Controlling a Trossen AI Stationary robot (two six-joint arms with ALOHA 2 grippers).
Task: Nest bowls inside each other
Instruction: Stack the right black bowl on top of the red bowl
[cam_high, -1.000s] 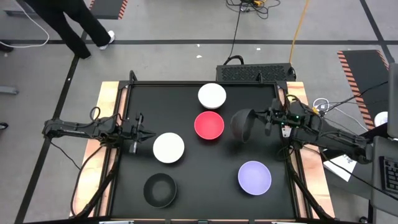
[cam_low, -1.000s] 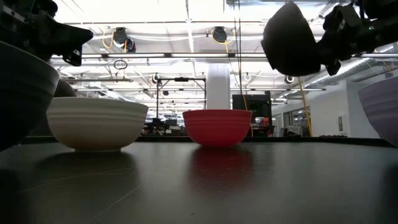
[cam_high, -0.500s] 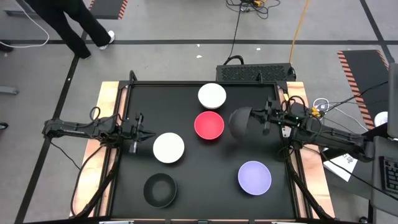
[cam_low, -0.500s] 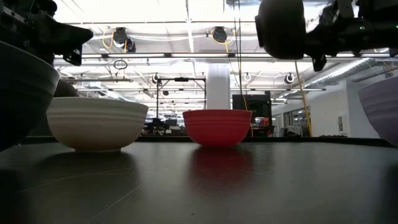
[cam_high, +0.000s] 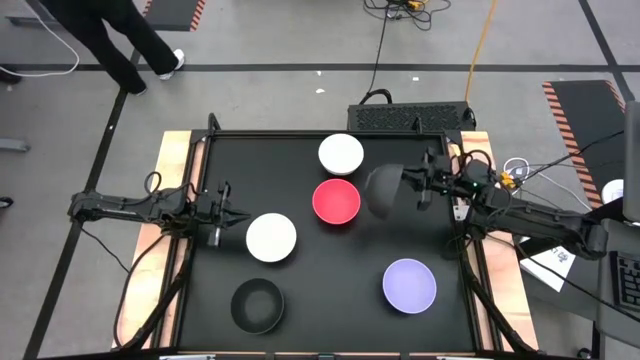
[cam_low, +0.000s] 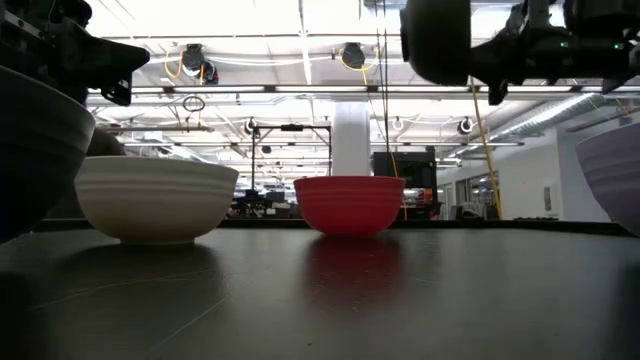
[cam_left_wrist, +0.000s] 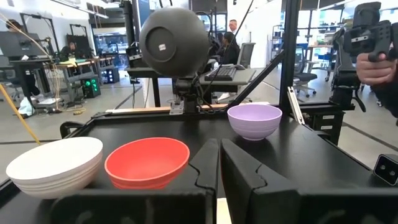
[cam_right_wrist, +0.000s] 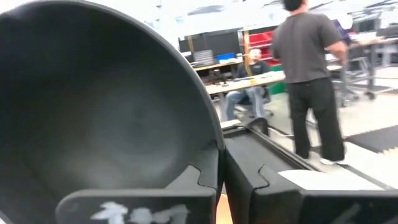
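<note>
My right gripper (cam_high: 407, 186) is shut on a black bowl (cam_high: 382, 190), held in the air just right of the red bowl (cam_high: 336, 201). The bowl lies on its side, with its underside (cam_left_wrist: 174, 40) toward the left arm. The other bowls stand upright on their bases. One white bowl (cam_high: 341, 154) is near the far edge, and another white bowl (cam_high: 271, 238) is left of centre. A second black bowl (cam_high: 257, 305) and the lavender bowl (cam_high: 409, 284) are near the front. My left gripper (cam_high: 242, 213) hovers shut beside the nearer white bowl. My right gripper holds the black bowl by its wall at the rim (cam_right_wrist: 214, 146). One finger (cam_right_wrist: 202, 177) is inside the bowl and the other is outside. The fingers come in level from the table's right. The bowl is lifted clear, tipped on its side, its mouth facing the gripper.
The black mat's far right corner has a raised frame and cables (cam_high: 470, 165). A person stands beyond the far left corner (cam_high: 130, 40). Open mat lies between the red bowl and the lavender bowl.
My right gripper has carried the black bowl upward and a little toward the table's left and far edges, closer to the red bowl. The bowl has tipped further onto its side. The left arm has kept still.
</note>
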